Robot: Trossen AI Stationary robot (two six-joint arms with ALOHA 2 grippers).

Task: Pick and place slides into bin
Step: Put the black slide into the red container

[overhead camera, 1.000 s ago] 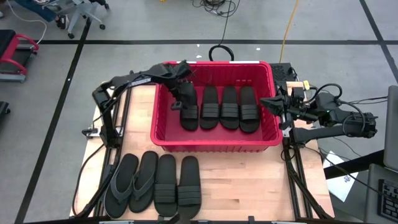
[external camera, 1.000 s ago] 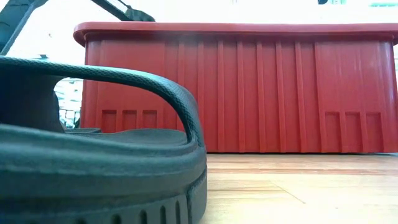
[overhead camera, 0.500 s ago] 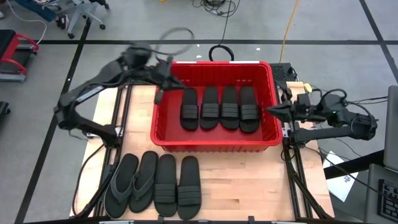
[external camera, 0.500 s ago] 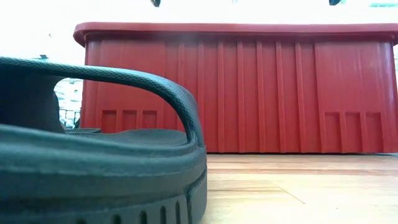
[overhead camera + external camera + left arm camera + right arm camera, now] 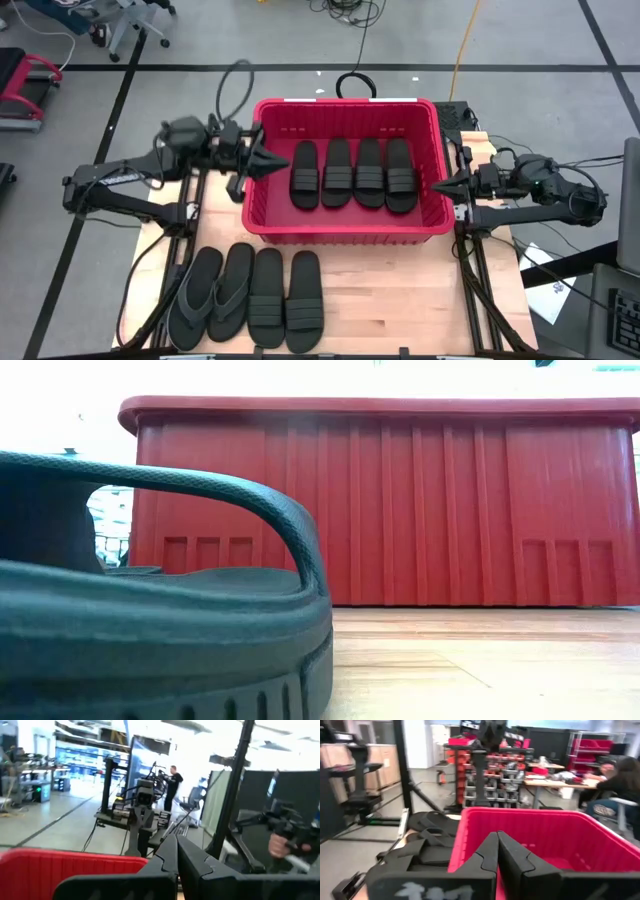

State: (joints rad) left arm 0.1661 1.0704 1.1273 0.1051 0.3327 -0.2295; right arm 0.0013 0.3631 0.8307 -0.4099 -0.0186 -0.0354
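Note:
The red bin [image 5: 345, 225] stands mid-table and holds several black slides lying side by side on its floor, soles down, from the leftmost [image 5: 304, 175] to the rightmost [image 5: 400, 175]. Several more slides lie in a row on the table near its front edge, among them a thong one [image 5: 230, 290] and a band one [image 5: 304, 300]. My left gripper [image 5: 283, 160] is shut and level, pointing over the bin's left rim [image 5: 50, 862] with nothing in it. My right gripper [image 5: 437, 187] is shut at the bin's right rim, also with nothing in it.
In the low view a slide's strap [image 5: 200, 500] fills the foreground in front of the bin's wall [image 5: 420, 510]. Bare wooden table [image 5: 400, 290] lies right of the near row. People show in the room beyond, one standing [image 5: 172, 782] and one seated [image 5: 620, 780].
My left gripper has risen out of the bin and drawn back toward the table's left edge, levelling out; the leftmost slide it was over stays on the bin's floor. My right gripper has shifted a little toward the near edge.

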